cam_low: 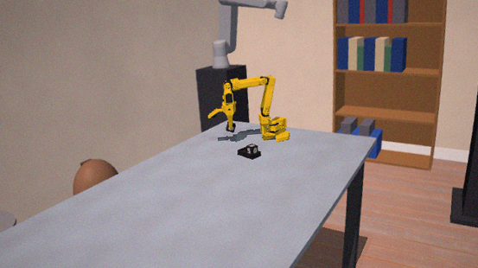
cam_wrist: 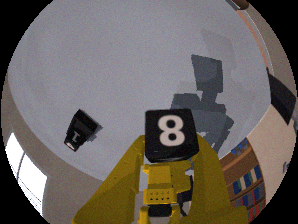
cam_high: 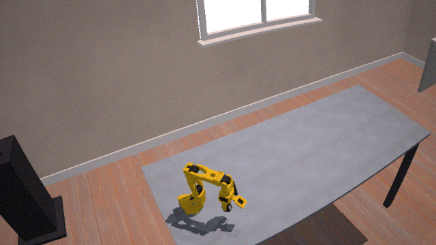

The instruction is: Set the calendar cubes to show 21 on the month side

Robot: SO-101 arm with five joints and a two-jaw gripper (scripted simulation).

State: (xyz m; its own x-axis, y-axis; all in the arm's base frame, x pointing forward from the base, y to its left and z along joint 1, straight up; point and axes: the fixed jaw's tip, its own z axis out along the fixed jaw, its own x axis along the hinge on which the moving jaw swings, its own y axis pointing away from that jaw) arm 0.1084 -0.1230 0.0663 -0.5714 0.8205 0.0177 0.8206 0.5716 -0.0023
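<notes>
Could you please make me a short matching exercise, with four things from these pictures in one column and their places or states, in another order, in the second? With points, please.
Things:
1. Gripper (cam_high: 234,205) (cam_low: 222,123) (cam_wrist: 171,137)
2. Cube marked 8 (cam_wrist: 171,131)
3. Tray (cam_low: 245,153)
4. Books (cam_low: 373,5)

Places or states:
A. on the tabletop, with a cube in it
B. standing on shelves
C. shut on a cube
D. held above the tabletop

Pairs: 1-C, 2-D, 3-A, 4-B

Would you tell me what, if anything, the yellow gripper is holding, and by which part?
The yellow gripper holds a black cube with a white 8, gripped by two opposite sides, the 8 face left uncovered.
</notes>
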